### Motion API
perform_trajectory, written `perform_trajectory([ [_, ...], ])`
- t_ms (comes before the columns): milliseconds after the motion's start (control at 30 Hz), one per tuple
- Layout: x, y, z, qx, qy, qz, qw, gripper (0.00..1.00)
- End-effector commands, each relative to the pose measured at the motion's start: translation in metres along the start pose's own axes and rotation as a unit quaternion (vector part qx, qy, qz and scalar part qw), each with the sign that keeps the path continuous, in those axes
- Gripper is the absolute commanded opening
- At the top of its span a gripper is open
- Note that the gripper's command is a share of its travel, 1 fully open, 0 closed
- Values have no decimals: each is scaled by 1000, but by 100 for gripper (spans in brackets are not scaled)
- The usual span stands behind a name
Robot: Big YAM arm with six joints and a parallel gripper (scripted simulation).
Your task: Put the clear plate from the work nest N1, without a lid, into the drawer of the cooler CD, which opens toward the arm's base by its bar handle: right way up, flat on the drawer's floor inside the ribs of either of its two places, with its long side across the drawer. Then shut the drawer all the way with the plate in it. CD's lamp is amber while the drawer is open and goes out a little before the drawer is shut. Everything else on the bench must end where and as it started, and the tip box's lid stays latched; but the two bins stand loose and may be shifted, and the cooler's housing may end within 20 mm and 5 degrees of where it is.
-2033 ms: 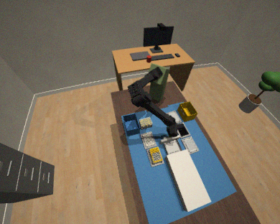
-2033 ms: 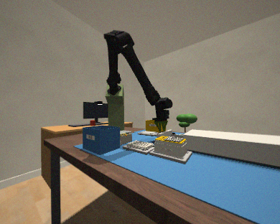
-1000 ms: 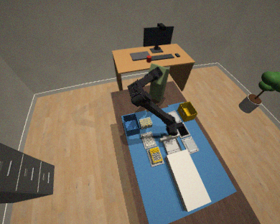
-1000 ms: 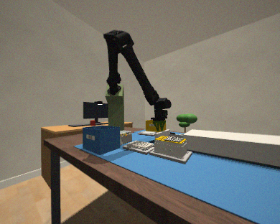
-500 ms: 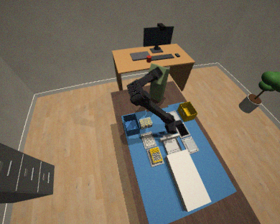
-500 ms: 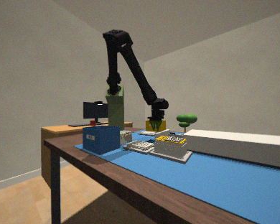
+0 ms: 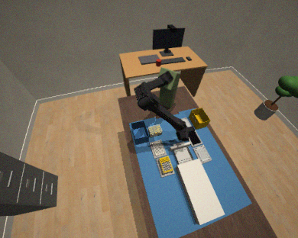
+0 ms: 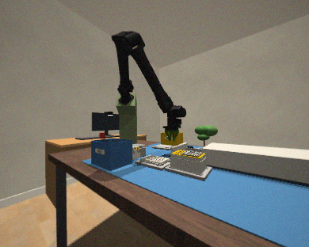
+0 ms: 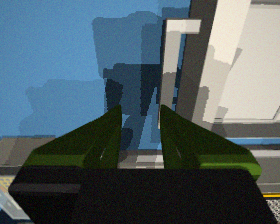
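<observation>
The cooler CD (image 7: 200, 191) is a long white box on the blue mat; it also shows in the exterior view (image 8: 263, 158). Its drawer (image 7: 182, 154) (image 9: 170, 70) stands pulled out toward the arm's base, with the pale bar handle at its front. My gripper (image 7: 183, 140) hovers just over the handle end of the drawer. In the wrist view the green fingers stand a little apart with nothing between them, and the bar lies beyond the right fingertip. Pale well plates lie left (image 7: 157, 149) and right (image 7: 202, 153) of the drawer. I cannot tell which one is the clear plate.
A blue bin (image 7: 140, 132) stands at the mat's left rear and a yellow bin (image 7: 199, 117) at its right rear. A yellow-topped tip box (image 7: 166, 165) sits left of the cooler. A small rack (image 7: 155, 130) and a dark block (image 7: 196, 139) flank the arm.
</observation>
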State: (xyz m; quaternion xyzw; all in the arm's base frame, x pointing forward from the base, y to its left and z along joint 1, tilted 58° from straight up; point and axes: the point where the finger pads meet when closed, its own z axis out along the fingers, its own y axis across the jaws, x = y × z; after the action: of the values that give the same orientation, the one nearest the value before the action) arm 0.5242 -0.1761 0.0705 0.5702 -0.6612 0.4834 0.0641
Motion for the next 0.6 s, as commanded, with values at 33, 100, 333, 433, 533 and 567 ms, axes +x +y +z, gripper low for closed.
perform_trajectory([
  [33, -5, -7, -19, 10, -7, 2, 1000, 30],
  [100, -5, -8, -21, 11, -6, 3, 1000, 30],
  [333, -5, -7, -31, 11, -7, 2, 1000, 30],
  [433, -5, -7, -32, 11, -7, 2, 1000, 30],
  [533, -4, -8, -36, 12, -6, 3, 1000, 30],
  [567, -5, -8, -37, 11, -6, 3, 1000, 30],
])
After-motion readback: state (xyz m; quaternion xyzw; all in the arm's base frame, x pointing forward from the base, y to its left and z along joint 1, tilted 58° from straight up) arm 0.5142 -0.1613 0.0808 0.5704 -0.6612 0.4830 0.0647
